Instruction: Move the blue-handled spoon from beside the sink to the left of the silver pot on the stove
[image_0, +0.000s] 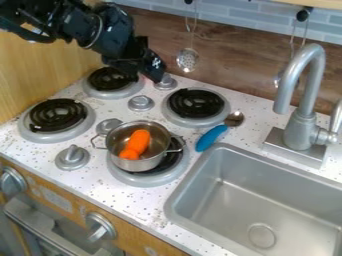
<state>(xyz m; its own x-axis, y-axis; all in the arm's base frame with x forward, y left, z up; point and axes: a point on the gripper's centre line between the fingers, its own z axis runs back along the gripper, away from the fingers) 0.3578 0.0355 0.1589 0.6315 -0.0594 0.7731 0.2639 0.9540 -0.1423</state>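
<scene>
The black gripper (148, 75) hangs at the upper left, over the back left burner (110, 80) and close to a grey knob (166, 82). Well below it in the view, a small metal pot (141, 161) stands on the front right burner (127, 179). An orange carrot-like object (137, 142) lies inside the pot, leaning along its length. To the pot's right, a spoon with a blue handle (211, 138) lies on the white speckled counter, its metal bowl (234, 119) pointing to the back right.
A sink (175, 200) with a tall grey faucet (302, 120) takes up the right side. Two more coil burners (27, 131) (226, 112) and several knobs stand around the pot. A slotted utensil (188, 60) hangs on the back wall; a wooden wall (47, 67) stands at left.
</scene>
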